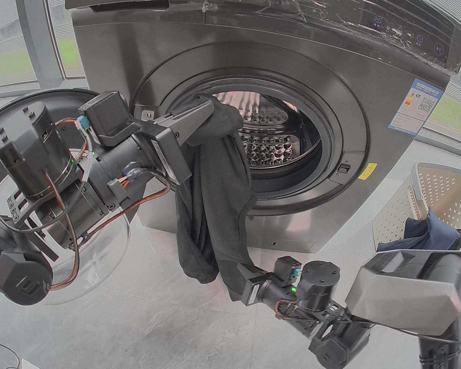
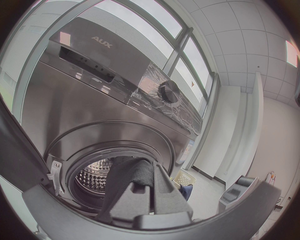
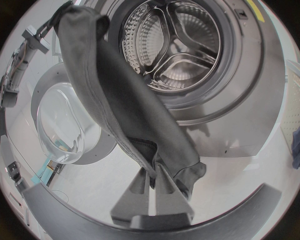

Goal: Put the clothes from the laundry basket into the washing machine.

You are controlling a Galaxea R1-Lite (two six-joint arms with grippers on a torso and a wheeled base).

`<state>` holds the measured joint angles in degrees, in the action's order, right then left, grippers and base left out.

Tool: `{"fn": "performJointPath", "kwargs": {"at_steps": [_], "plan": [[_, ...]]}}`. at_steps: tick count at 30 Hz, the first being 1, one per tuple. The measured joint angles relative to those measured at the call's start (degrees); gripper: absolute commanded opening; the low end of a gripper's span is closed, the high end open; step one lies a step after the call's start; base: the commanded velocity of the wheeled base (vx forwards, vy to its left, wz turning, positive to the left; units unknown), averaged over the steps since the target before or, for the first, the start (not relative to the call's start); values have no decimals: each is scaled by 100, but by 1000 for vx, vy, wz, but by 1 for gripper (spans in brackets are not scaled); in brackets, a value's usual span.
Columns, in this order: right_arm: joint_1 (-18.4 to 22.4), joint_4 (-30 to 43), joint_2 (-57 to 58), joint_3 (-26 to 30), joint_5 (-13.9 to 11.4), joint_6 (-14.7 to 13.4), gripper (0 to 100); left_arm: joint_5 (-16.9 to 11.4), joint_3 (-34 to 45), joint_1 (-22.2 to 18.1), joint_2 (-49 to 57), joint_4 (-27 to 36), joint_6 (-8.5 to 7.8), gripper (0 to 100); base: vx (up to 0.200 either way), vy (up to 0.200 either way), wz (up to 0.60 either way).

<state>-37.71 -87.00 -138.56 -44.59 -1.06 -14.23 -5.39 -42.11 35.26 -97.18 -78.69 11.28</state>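
Observation:
A dark grey garment (image 1: 215, 191) hangs in front of the washing machine's (image 1: 311, 81) open drum (image 1: 273, 137). My left gripper (image 1: 205, 109) is shut on its top end, right at the upper left of the drum opening; the cloth (image 2: 131, 173) bulges between the fingers (image 2: 164, 187). My right gripper (image 1: 240, 279) is shut on the garment's lower end (image 3: 175, 156) near the floor, below the opening. The drum (image 3: 175, 53) itself holds no clothes that I can see. At the right, the white laundry basket (image 1: 453, 195) holds a blue garment (image 1: 428, 233).
The round glass door (image 1: 66, 239) stands swung open at the left, behind my left arm. Grey tiled floor (image 1: 165, 342) spreads in front of the machine. The basket (image 2: 183, 178) stands on the floor right of the machine, by the windows.

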Motion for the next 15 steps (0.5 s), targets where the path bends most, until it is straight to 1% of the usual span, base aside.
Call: {"fn": "performJointPath", "kwargs": {"at_steps": [3,8,15], "plan": [[185,-61,471,512,-17,29,0,-2,38,-52,7,2,5,0,0,0,0],[673,-96,1337,1202,-156,117,0,-11,226,-122,83,-33,7,0,0,0,0],[1217,-85,2514,1681,-372,183,0,-73,667,-249,385,-150,16,0,0,0,0]]}}
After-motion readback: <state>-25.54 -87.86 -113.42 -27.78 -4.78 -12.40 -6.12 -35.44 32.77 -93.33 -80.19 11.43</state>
